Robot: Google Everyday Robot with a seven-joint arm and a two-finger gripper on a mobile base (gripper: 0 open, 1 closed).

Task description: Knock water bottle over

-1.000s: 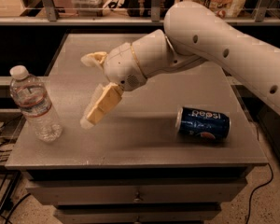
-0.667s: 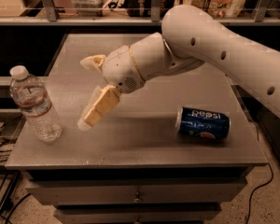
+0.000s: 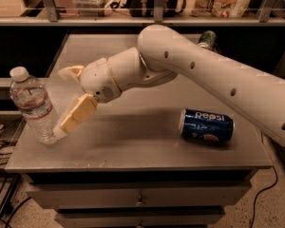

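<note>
While the white arm (image 3: 213,75) reaches across the grey table (image 3: 133,146) from the right, its gripper (image 3: 60,102) sits at the table's left side with its two beige fingers (image 3: 78,113) spread wide apart, holding nothing. The lower finger slants down and away from the wrist, and its tip meets the water bottle (image 3: 32,103) low on the clear body, close to the base. The upper finger points out beside the bottle's shoulder, apart from it. The bottle stands just beyond the fingertips, on the far side from the wrist, near the table's left edge. Its white cap is on top and it still stands upright — not yet on its side.

Back behind the wrist, well apart from the gripper, a blue Pepsi can (image 3: 206,126) lies on its side on the table — under the forearm. A green can (image 3: 207,38) peeks over the arm farther back.
</note>
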